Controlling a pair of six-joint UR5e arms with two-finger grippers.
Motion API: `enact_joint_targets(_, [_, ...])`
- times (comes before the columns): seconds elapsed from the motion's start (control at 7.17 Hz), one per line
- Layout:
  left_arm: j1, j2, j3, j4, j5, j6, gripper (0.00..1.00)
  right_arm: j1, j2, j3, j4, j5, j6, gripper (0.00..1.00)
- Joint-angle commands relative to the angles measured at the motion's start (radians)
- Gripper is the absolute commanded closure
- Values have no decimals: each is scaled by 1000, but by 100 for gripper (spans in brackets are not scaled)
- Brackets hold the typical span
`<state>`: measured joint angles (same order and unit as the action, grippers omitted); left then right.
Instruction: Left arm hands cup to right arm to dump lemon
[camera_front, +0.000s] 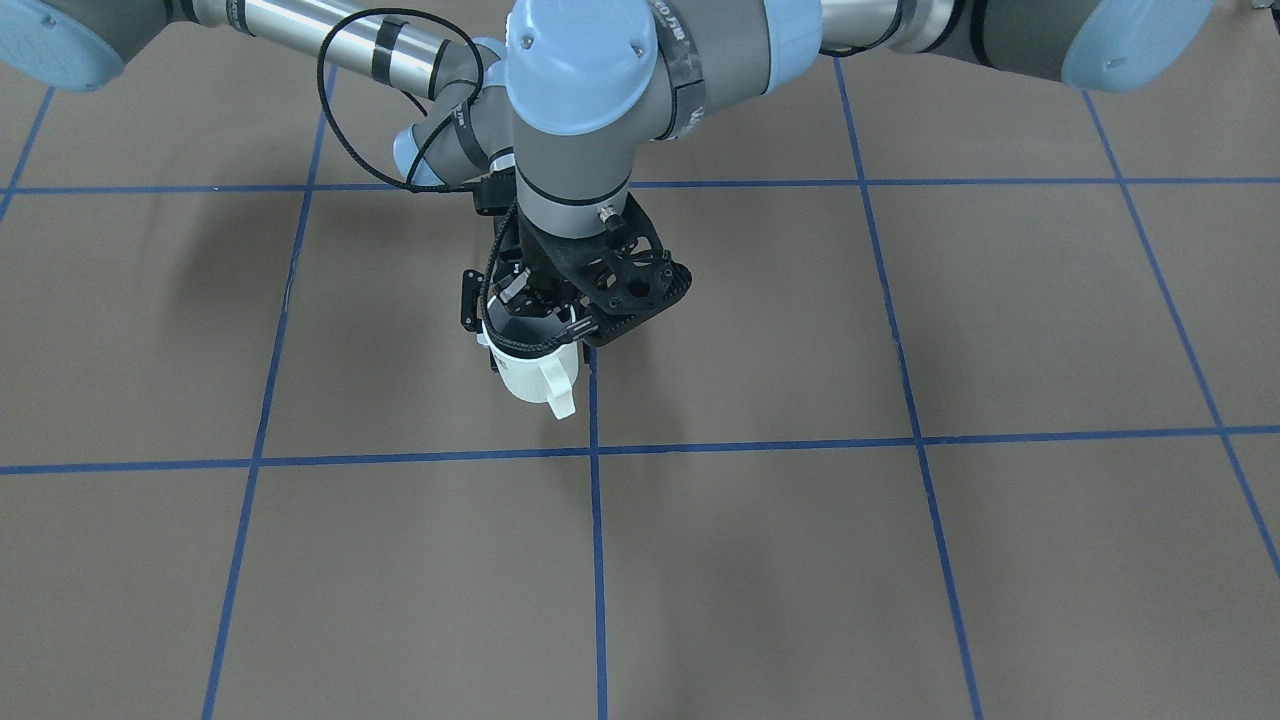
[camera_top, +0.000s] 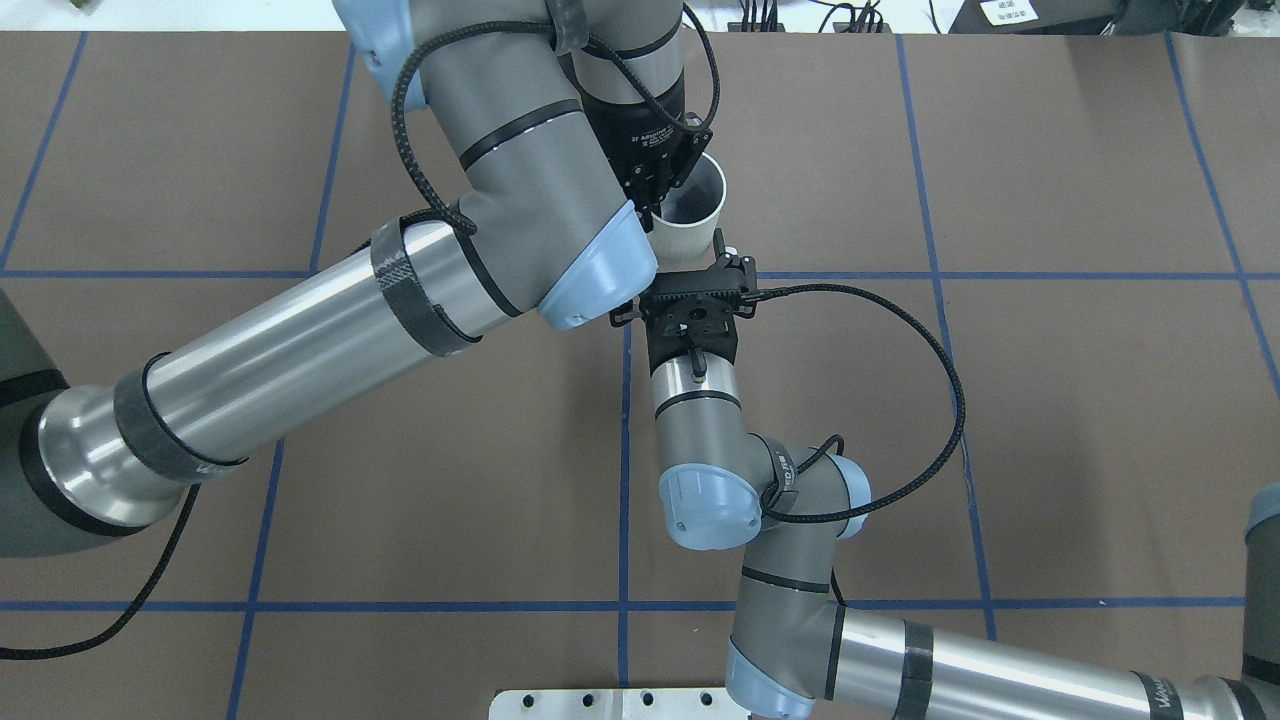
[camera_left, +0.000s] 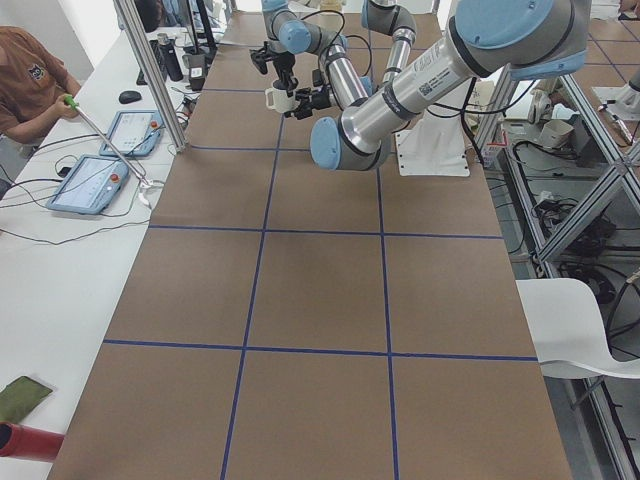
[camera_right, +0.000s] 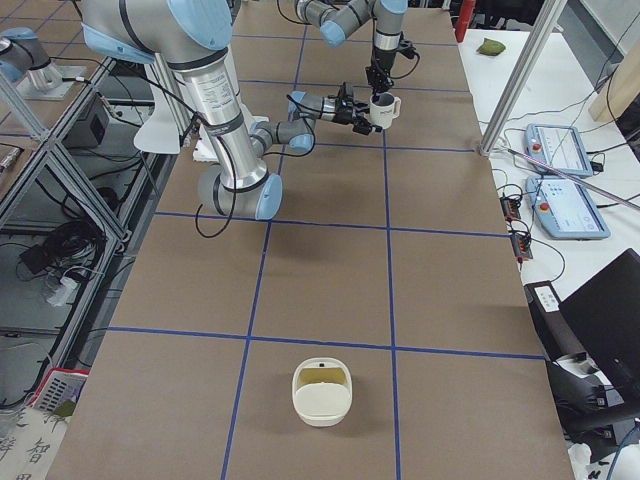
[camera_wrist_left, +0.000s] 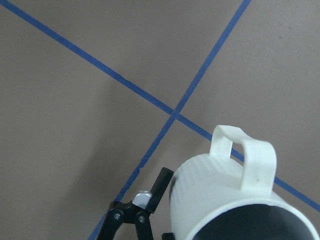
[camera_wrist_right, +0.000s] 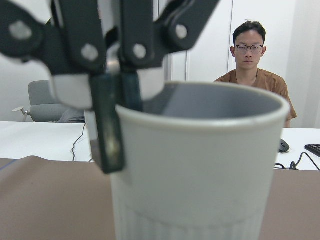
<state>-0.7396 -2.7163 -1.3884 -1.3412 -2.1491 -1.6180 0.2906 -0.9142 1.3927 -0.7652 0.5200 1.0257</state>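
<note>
1. Cup (camera_top: 695, 225): the overhead view shows only the far part of the grey inside. The left gripper (camera_top: 660, 195) covers the rest, so the contents cannot be told.
2. Front-facing view: the cup's mouth is partly hidden under the black bracket (camera_front: 620, 275) of the left arm (camera_front: 575, 120).
3. Right gripper (camera_top: 716, 262): mostly beneath its own wrist mount (camera_top: 695, 305) overhead, and behind the left arm from the front. Jaws are fully open.
4. Left wrist view: cup cut off by the bottom and right edges.
5. Right wrist view: cup out of focus, base cut off. The left gripper linkage is blurred and cut by the top edge.
6. Side views: cup lettering too small to read.
</note>
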Motion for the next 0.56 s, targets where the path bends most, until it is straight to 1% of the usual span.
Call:
enact_joint_targets(0.0, [-47,1,-36,-1,-36,1,100,-2,-12,0,1,5,2,0])
enact_joint_targets(0.14, [-88,1,-50,-1,-66,3,100,-2,-21,3,3,17,2,0])
enact_joint_targets(0.28, [-111,10,-81,-1,-67,10,100,-1,-41,38,4,52,-1,0])
enact_joint_targets(0.42, [-135,44,-107,-3,-67,13,100,16,-67,63,6,110,-54,0])
